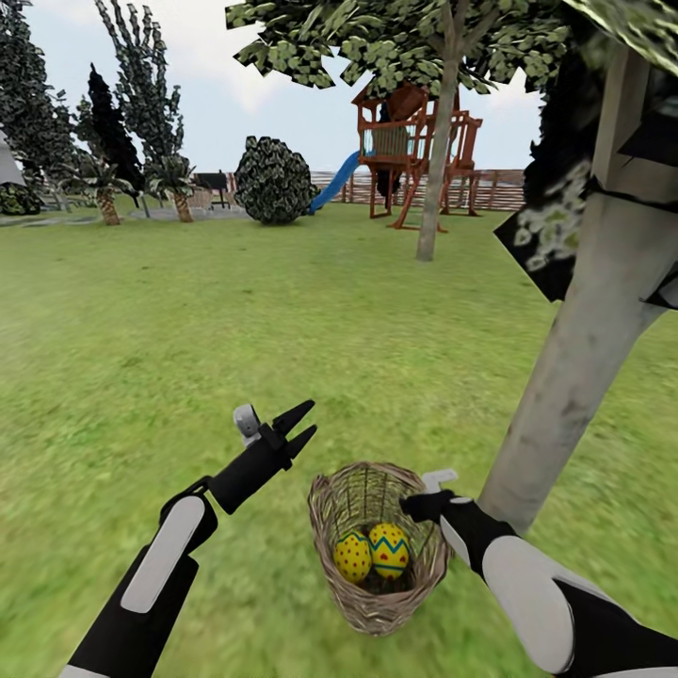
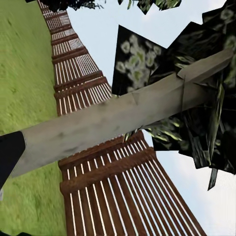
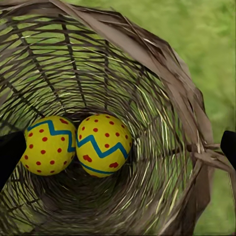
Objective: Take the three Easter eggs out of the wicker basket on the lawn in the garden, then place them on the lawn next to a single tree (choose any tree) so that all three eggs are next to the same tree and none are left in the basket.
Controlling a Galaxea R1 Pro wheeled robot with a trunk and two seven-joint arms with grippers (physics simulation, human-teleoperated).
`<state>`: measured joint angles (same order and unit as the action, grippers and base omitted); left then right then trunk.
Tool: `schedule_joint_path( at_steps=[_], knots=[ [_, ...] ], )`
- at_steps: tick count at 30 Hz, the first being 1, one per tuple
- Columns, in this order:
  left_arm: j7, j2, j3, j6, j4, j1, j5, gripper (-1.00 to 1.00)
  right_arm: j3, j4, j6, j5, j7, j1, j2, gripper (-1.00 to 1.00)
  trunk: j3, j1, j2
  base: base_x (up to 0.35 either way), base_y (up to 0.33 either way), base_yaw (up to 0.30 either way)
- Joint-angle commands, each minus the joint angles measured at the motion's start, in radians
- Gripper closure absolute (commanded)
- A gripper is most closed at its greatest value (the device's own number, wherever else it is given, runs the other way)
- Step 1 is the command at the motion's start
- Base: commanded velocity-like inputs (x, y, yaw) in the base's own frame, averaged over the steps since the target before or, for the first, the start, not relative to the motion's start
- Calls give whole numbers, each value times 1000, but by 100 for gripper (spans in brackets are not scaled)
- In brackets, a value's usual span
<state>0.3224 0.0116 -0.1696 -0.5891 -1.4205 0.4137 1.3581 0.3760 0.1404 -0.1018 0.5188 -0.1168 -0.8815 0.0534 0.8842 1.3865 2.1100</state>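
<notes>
The wicker basket (image 1: pixel 325 513) sits on the lawn (image 1: pixel 188 320) just in front of me, at the foot of a tree's pale trunk (image 1: pixel 565 377). Two yellow Easter eggs (image 1: pixel 353 556) (image 1: pixel 389 549) lie side by side at its bottom. My right gripper (image 1: pixel 422 501) is at the basket's right rim, open. In the right wrist view the eggs (image 3: pixel 49 145) (image 3: pixel 103 144) lie deep in the basket (image 3: pixel 162 73), with a fingertip (image 3: pixel 10 155) at each side edge. My left gripper (image 1: pixel 299 428) hovers open over the grass, left of the basket.
The left wrist view looks past the near trunk (image 2: pixel 98 130) to a brown slatted fence (image 2: pixel 113 187). A second pale-trunked tree (image 1: pixel 433 179) stands farther back before a wooden play tower (image 1: pixel 405 151) with a blue slide. A round bush (image 1: pixel 273 179) and palms line the far edge.
</notes>
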Motion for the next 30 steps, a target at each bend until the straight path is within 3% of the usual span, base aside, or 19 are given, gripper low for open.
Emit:
schedule_joint_path(
  at_steps=[1, 7, 10, 15, 17, 23, 30],
  knots=[
    [0, 0, 0, -3, 6, 0, 7, -100, 20, 65, -21, 8, -3, 0, 4, -100, 2, 0, 0, 175, 0, 0],
    [1, -7, -1, 1, 30, 0, 4, -100, 21, 70, -86, 8, -3, -1, 43, -100, 12, 0, 0, 139, 0, 0],
    [1, -12, -1, 3, 47, 0, 1, -100, 21, 70, -90, -4, -3, -1, 45, -100, 17, 0, 0, 17, 0, 0],
    [2, -5, 0, 1, 53, 0, 6, -100, 20, 71, -100, -83, -2, -1, 44, -100, 25, 0, 0, 3, 0, 0],
    [2, -3, 1, 1, 53, 0, 7, -100, 20, 72, -109, -95, -2, -1, 43, -100, 28, 0, 0, 3, 0, 0],
    [1, -2, 4, 2, 75, 0, 8, -100, 21, 129, -221, -121, -7, -1, 45, -100, 37, 0, 0, 174, 107, 0],
    [1, -8, 32, 2, 85, 0, 7, -100, 22, 135, -245, -123, -9, -1, 48, -100, 43, 0, 0, 263, 203, -4]
  ],
)
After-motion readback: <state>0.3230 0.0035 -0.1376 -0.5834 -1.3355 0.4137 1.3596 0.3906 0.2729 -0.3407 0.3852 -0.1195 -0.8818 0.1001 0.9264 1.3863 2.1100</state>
